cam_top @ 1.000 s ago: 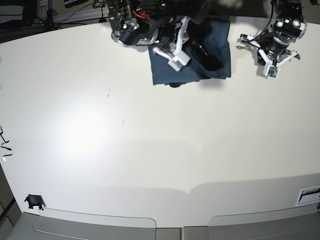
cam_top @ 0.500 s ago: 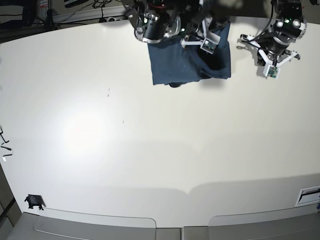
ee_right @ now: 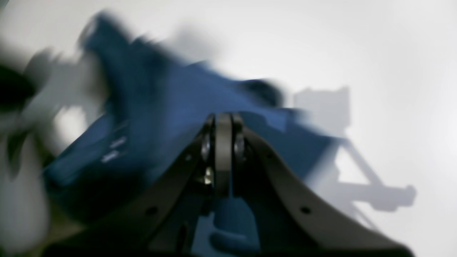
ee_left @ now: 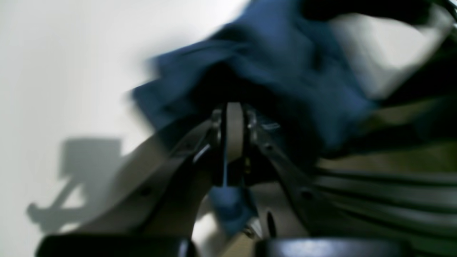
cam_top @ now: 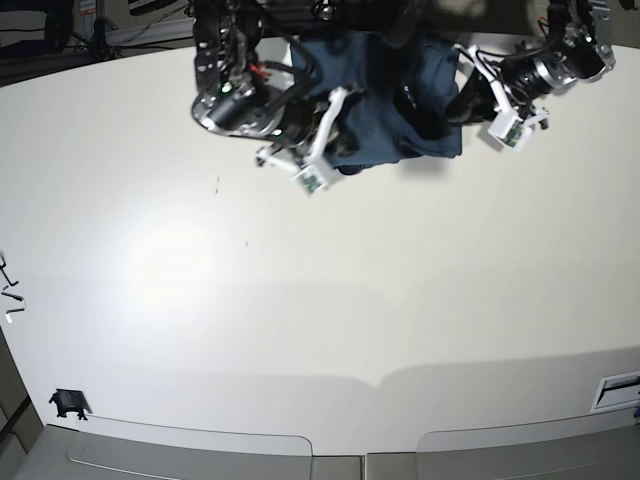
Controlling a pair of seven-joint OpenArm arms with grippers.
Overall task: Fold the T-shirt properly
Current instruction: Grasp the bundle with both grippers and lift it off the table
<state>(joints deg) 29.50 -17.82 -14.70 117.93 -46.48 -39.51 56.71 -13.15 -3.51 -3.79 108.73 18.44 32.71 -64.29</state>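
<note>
The dark navy T-shirt [cam_top: 400, 90] lies bunched into a rough rectangle at the far middle of the white table [cam_top: 320, 300]. My right gripper [cam_top: 335, 140] is at the shirt's front left edge. In the right wrist view its fingers [ee_right: 223, 119] are pressed together over the blurred blue T-shirt [ee_right: 171, 107]. My left gripper [cam_top: 465, 105] reaches in at the shirt's right edge. Its jaws [ee_left: 232, 110] are shut too, with the T-shirt [ee_left: 285, 71] just beyond the tips. Blur hides whether either gripper pinches cloth.
A small black clip [cam_top: 67, 403] sits at the table's front left corner. Small white parts [cam_top: 8, 295] lie at the left edge. A slotted plate [cam_top: 615, 390] is at the front right. Cables and equipment crowd the back edge behind the arms.
The right arm swung from over the shirt's top down to its front left edge. The left arm moved left from beside the shirt to its right edge. Both wrist views are blurred by motion.
</note>
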